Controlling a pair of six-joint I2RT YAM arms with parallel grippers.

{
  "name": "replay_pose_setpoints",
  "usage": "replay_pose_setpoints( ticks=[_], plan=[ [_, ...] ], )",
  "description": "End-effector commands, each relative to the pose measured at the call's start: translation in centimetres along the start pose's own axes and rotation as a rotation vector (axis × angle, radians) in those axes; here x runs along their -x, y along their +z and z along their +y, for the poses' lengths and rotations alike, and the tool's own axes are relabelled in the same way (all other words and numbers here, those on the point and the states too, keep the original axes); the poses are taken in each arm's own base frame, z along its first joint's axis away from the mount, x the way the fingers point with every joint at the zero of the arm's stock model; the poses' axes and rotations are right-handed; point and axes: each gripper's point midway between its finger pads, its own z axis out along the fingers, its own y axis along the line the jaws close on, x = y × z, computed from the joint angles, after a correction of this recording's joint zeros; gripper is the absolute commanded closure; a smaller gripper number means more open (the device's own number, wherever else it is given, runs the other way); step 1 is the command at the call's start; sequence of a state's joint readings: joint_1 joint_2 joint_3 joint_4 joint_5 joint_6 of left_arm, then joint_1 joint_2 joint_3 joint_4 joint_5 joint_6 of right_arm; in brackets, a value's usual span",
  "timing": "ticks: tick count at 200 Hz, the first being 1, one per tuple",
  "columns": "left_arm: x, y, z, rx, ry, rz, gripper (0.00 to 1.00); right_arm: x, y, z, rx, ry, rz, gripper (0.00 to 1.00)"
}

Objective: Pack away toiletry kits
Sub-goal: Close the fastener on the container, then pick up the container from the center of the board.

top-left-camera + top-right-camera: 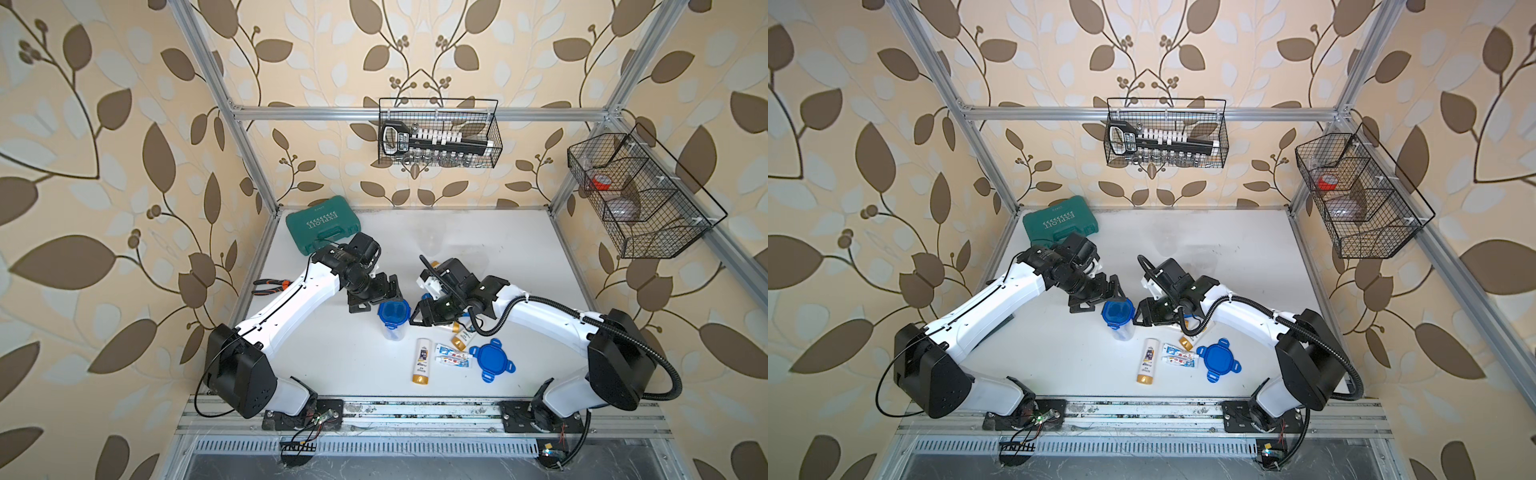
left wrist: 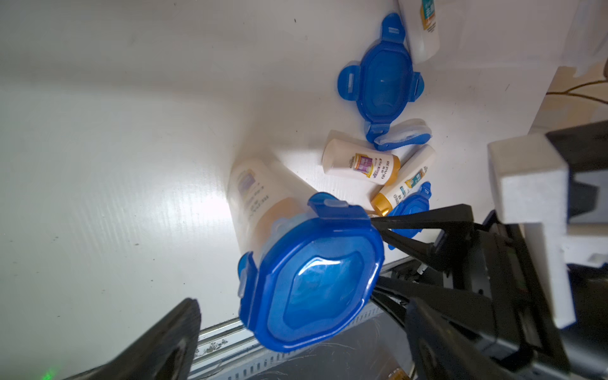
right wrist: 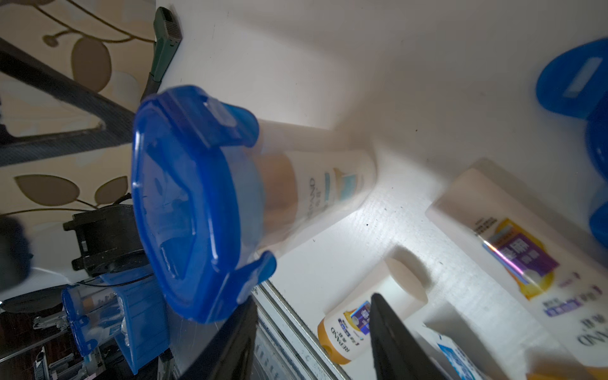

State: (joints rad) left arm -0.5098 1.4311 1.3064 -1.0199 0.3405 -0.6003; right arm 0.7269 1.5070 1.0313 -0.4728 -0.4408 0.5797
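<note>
Centrally, in both top views, I am watching the clear jar (image 1: 390,332) standing upright on the worktop (image 1: 478,249). Its blue lid (image 1: 394,312) is sitting on top, and a white bottle (image 3: 329,184) is showing through the wall. I am holding the left end effector (image 1: 376,297) just up-left of the jar, jaws spread wide with nothing between them. The left wrist view is showing one finger (image 2: 174,335) standing apart from the lid. I am holding the right end effector (image 1: 415,317) just right of the lid, jaws partly spread and pinching nothing. Whether its tips are touching the lid's rim I cannot tell.

Lower right of the jar, a loose bottle (image 1: 422,359), two toothpaste tubes (image 1: 453,356) and a spare lid (image 1: 491,360) are lying unpacked. Further bottles (image 1: 459,334) are lying partly under the right arm. The green tool case (image 1: 322,224) is sitting at the upper left of the worktop, well apart.

Handling, as I am judging it: the jar is looking light, thin-walled and smooth, and tall for its foot, so a sideways push is likely to tip it. I am favouring a gentle hold across the body just beneath the lid, since the clear wall may flex. The tabs are appearing folded down in the wrist views, and I am not treating them as a place to lift from.
</note>
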Motion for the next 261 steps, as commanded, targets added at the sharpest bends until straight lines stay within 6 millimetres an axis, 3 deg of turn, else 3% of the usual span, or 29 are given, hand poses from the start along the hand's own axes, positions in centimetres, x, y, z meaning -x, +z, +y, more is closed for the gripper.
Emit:
replay_pose_setpoints(
  ticks=[1, 41, 68, 126, 206, 222, 247, 261],
  plan=[
    [0.2, -1.8, 1.1, 0.168, 0.077, -0.040, 0.01, -1.0, -1.6, -0.6, -0.021, 0.000, -0.013, 0.42],
    [-0.5, -1.4, -0.6, 0.364, 0.254, -0.042, 0.01, -1.1, -5.4, -2.2, -0.075, 0.008, -0.078, 0.21],
    [-0.5, -0.3, -0.5, 0.451, 0.306, -0.028, 0.01, -1.3, -6.7, -3.7, -0.061, 0.044, -0.119, 0.10],
    [-0.9, 2.3, -1.4, 0.503, 0.345, 0.010, 0.01, -0.9, -7.6, -4.3, -0.035, 0.057, -0.140, 0.07],
    [-2.0, 4.2, -0.5, 0.498, 0.299, 0.028, 0.01, -0.3, -8.4, -4.8, -0.040, 0.067, -0.173, 0.07],
    [-1.8, 4.3, -0.4, 0.504, 0.300, 0.022, 0.07, -0.1, -8.6, -4.8, -0.046, 0.067, -0.177, 0.07],
    [-1.6, 4.1, 0.2, 0.536, 0.294, 0.005, 0.28, 0.3, -9.2, -4.9, -0.060, 0.068, -0.192, 0.07],
    [-1.2, 3.5, 0.7, 0.549, 0.290, -0.007, 0.34, 0.6, -9.7, -5.0, -0.070, 0.066, -0.204, 0.07]
  ],
)
